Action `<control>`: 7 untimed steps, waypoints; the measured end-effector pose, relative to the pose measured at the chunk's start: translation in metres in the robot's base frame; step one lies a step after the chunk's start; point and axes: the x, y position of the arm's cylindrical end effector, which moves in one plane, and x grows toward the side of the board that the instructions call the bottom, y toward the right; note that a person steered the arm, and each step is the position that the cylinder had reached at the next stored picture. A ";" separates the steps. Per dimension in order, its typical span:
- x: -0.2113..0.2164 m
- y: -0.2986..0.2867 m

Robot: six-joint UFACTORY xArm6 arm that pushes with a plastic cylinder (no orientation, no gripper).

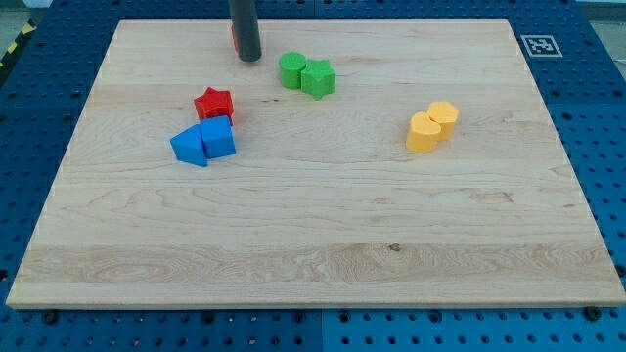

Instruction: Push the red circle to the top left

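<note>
My tip (250, 58) touches the board near the view's top, left of centre. The red circle (234, 39) is almost hidden behind the rod; only a thin red sliver shows at the rod's left edge, touching it. A red star (213, 104) lies below and to the left of the tip, well apart from it.
Two blue blocks, a triangle (189, 147) and a cube (218, 138), sit just below the red star. A green circle (291, 69) and a green star (317, 77) lie right of the tip. Two yellow blocks (424, 132) (443, 117) lie at the right. The board (313, 244) is pale wood.
</note>
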 end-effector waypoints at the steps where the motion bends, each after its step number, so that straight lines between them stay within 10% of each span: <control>1: 0.001 0.040; 7: -0.034 -0.042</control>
